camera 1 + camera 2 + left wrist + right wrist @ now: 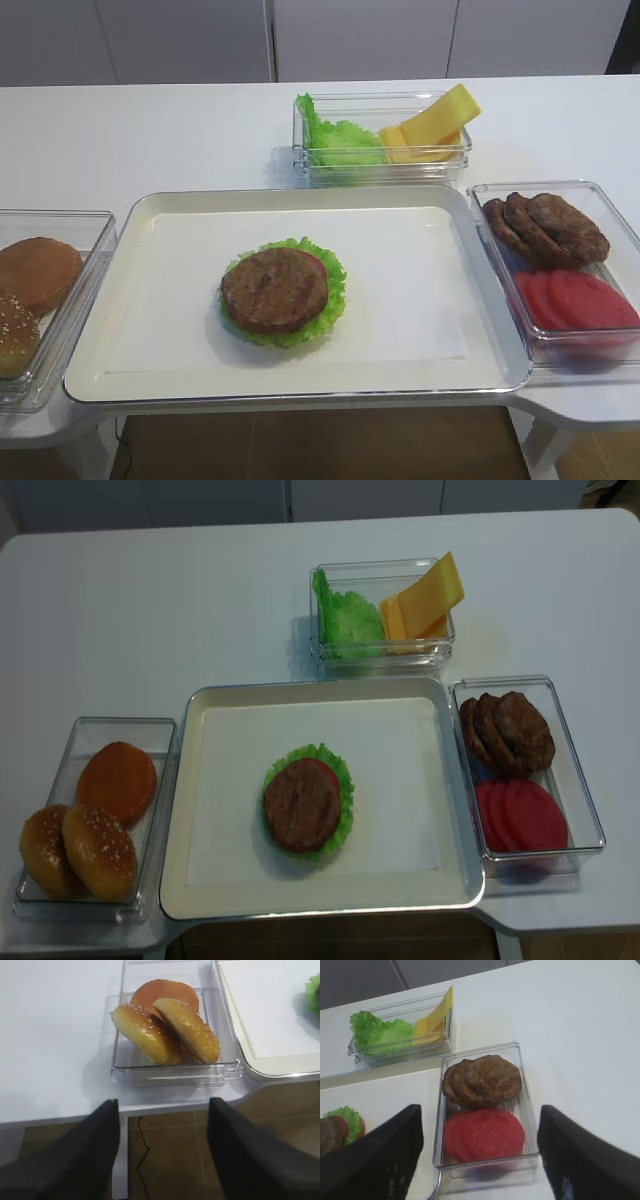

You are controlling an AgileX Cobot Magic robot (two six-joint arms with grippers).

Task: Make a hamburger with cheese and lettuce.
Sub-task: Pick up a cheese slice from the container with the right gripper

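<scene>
A white bench carries a cream tray at its near edge. Centred on the tray sits the hamburger, its brown patty topping the lettuce, with what looks like a red slice beneath. Beyond the tray, a clear box holds the cheese, leaning upright. Right of the tray, the right tool hangs released short of the patties and tomato. Left of the tray, the left tool stands released near the buns.
</scene>
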